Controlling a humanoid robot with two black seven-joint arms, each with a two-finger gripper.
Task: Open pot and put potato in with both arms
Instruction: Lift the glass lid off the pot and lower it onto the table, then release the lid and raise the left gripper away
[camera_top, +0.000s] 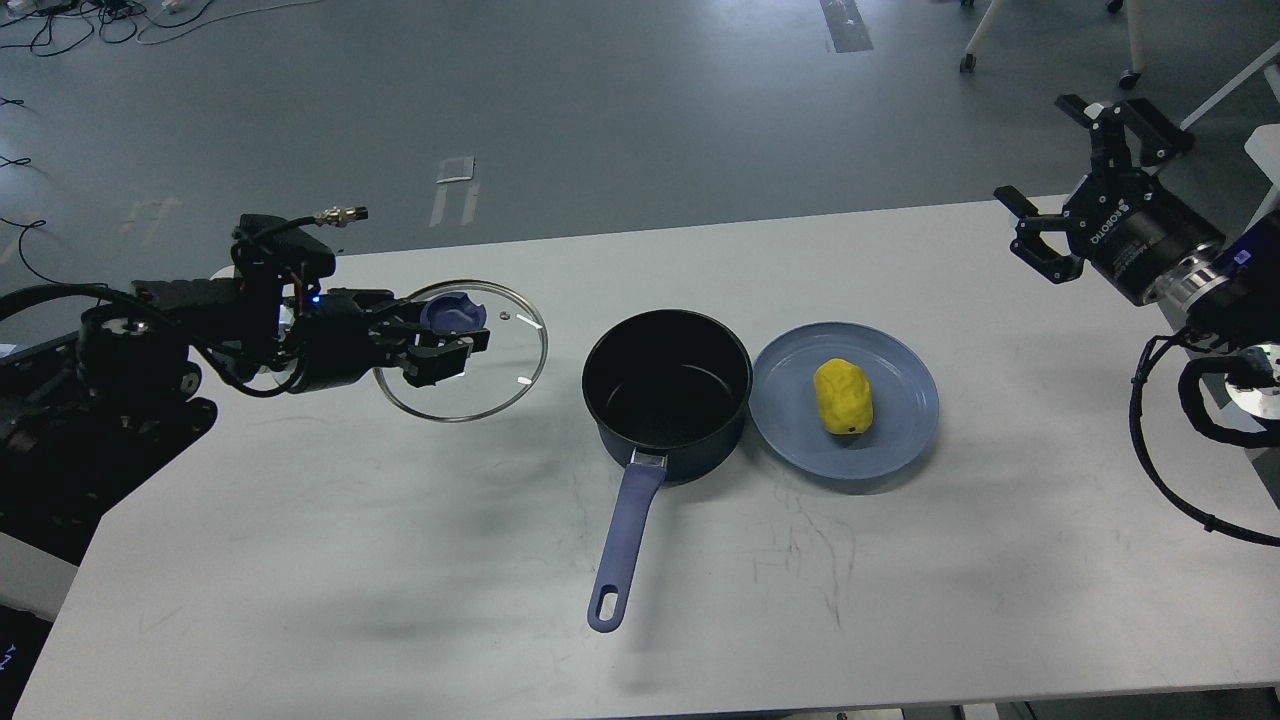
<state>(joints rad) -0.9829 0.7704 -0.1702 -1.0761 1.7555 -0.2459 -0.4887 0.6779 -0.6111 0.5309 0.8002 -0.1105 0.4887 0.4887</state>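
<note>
The left end effector (445, 345) is clamped on the round glass lid's blue knob (453, 314), leaving the navy saucepan (667, 395) uncovered. The right end effector (1085, 170) is spread, empty. The yellow toy potato (843, 397) is still to be moved from the blue plate (905, 425).

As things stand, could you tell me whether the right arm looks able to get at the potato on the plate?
Probably yes. The potato lies uncovered on the blue plate, with nothing above it. The right gripper hangs over the table's far right edge, jaws spread and empty, and bare tabletop lies between.
</note>
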